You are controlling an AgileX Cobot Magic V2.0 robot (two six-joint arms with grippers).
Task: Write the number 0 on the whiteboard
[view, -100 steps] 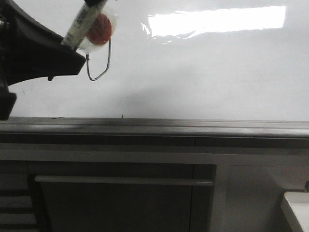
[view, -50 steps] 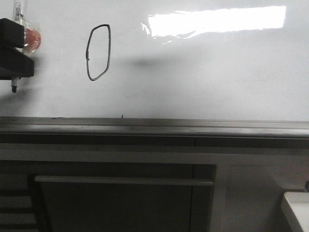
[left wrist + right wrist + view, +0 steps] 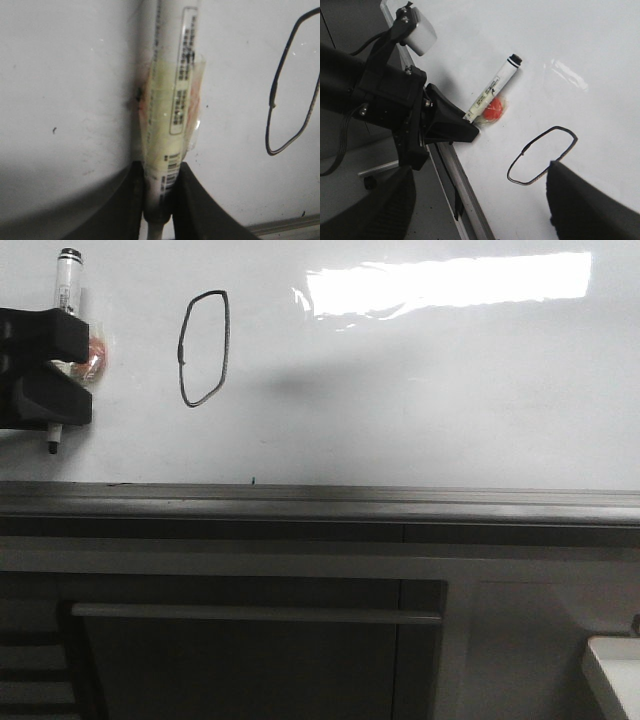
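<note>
Your left gripper [image 3: 50,365] has shifted right, still clenching the marker [image 3: 66,280] beside the 0 [image 3: 205,348] on the whiteboard [image 3: 450,390], right wrist shows the orange blob [image 3: 493,110], right gripper [image 3: 480,210] spread wide.

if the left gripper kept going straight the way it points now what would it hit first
Probably the whiteboard. The left gripper, shut on the marker, seems to point into the whiteboard, left of the number 0. Its way there looks free as far as shown, though depth is unclear.

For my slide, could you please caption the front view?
Finished number 0 on the whiteboard; left gripper holds the marker beside it.
</note>
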